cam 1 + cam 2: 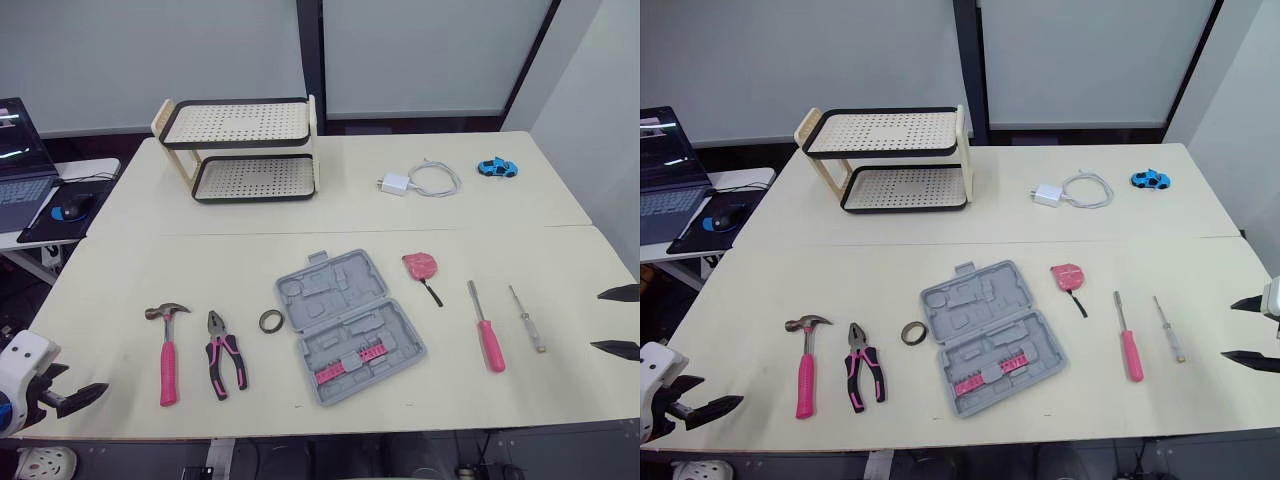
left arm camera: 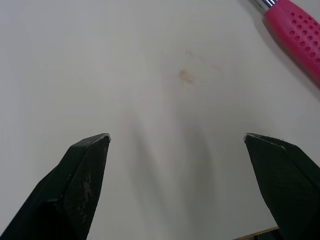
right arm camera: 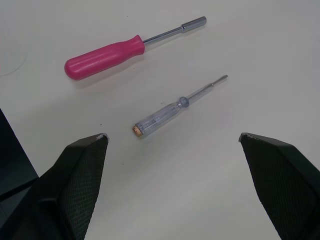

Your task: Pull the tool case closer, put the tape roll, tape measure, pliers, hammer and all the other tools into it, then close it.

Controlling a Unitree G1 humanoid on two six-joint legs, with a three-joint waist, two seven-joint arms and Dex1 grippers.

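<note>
The grey tool case (image 1: 348, 325) lies open in the middle of the table, with pink bits in its near half. To its left are the tape roll (image 1: 271, 321), the pink-handled pliers (image 1: 225, 355) and the pink-handled hammer (image 1: 167, 350). To its right are the pink tape measure (image 1: 421, 266), a pink screwdriver (image 1: 487, 335) and a clear tester screwdriver (image 1: 526, 318). My left gripper (image 1: 85, 380) is open over the table's near left corner, just left of the hammer handle (image 2: 295, 35). My right gripper (image 1: 597, 320) is open at the right edge, facing the tester screwdriver (image 3: 175, 107).
A two-tier perforated rack (image 1: 240, 150) stands at the back left. A white charger with cable (image 1: 420, 180) and a blue toy car (image 1: 497, 167) lie at the back right. A side desk to the left holds a laptop (image 1: 20, 160) and a mouse (image 1: 70, 208).
</note>
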